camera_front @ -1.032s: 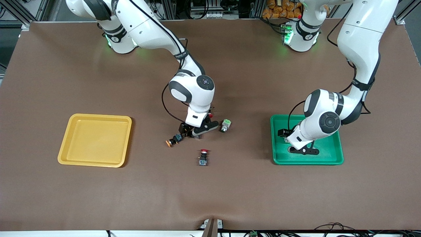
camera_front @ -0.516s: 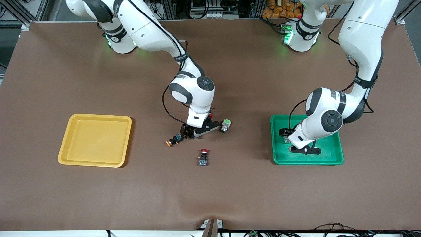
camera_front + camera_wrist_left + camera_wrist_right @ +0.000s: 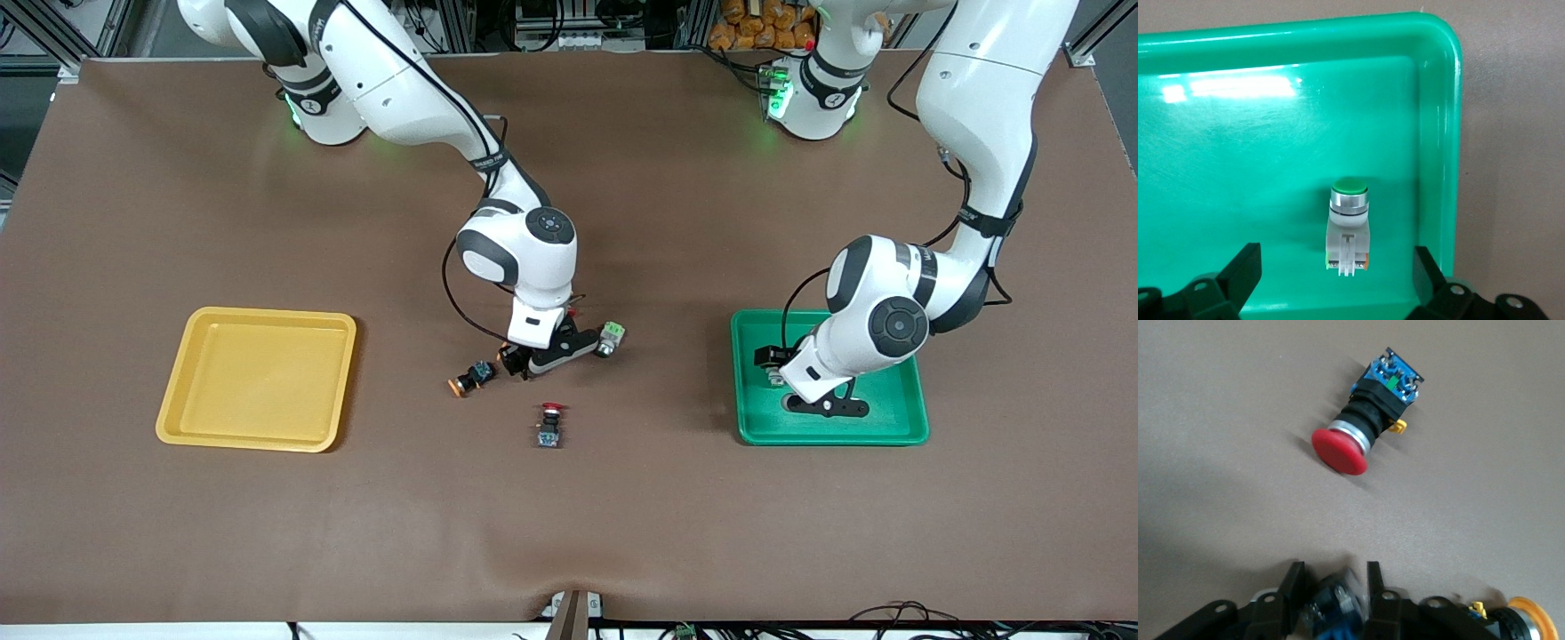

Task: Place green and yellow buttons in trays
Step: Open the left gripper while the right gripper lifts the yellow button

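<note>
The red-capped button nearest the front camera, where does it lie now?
In the front view the red-capped button lies mid-table between the yellow tray and green tray, nearer the camera than the right gripper and the yellow-capped button.

A red-capped switch (image 3: 550,425) lies on its side on the brown table (image 3: 622,533).
</note>
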Motion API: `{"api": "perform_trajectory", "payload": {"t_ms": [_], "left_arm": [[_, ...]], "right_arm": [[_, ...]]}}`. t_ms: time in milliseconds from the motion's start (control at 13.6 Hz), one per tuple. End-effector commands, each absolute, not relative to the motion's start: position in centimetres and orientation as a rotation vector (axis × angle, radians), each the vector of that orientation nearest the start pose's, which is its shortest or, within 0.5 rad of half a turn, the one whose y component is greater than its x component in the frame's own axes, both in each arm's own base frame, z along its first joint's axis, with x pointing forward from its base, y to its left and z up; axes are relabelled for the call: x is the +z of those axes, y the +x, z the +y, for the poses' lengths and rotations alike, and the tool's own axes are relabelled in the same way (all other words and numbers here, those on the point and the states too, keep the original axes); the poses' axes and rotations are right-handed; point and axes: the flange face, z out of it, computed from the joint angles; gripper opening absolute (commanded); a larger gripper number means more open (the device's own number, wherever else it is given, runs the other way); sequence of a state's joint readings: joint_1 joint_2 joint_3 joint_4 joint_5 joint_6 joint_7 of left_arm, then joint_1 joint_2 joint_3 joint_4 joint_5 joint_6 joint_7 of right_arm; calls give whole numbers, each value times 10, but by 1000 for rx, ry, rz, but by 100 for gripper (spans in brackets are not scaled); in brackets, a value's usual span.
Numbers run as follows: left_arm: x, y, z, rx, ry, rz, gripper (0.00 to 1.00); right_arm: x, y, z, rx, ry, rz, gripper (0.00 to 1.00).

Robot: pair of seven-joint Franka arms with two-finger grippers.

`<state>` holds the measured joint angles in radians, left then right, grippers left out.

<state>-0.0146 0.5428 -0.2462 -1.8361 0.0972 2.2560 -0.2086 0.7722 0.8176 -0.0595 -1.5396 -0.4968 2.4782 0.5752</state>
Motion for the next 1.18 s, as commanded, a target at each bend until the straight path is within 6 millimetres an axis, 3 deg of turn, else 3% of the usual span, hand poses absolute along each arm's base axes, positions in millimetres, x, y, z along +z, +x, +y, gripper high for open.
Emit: {"api": "perform_trajectory", "payload": {"t_ms": [0, 442, 589, 737, 1105], "left_arm": [[240, 613, -151, 187, -3147, 166, 100], [238, 614, -150, 189, -3148, 164, 100], [243, 614, -153, 179, -3152, 160, 100], [254, 609, -174, 163, -3168, 195, 100], [268, 587, -242, 152, -3206, 331, 100]], "right_arm": [[189, 548, 469, -537, -3206, -872, 0], [214, 552, 457, -393, -3236, -915, 0], [237, 558, 444, -315, -3240, -1004, 0], [265, 564, 422, -205, -3235, -1106, 0], [311, 581, 338, -111, -3105, -1287, 0]]}}
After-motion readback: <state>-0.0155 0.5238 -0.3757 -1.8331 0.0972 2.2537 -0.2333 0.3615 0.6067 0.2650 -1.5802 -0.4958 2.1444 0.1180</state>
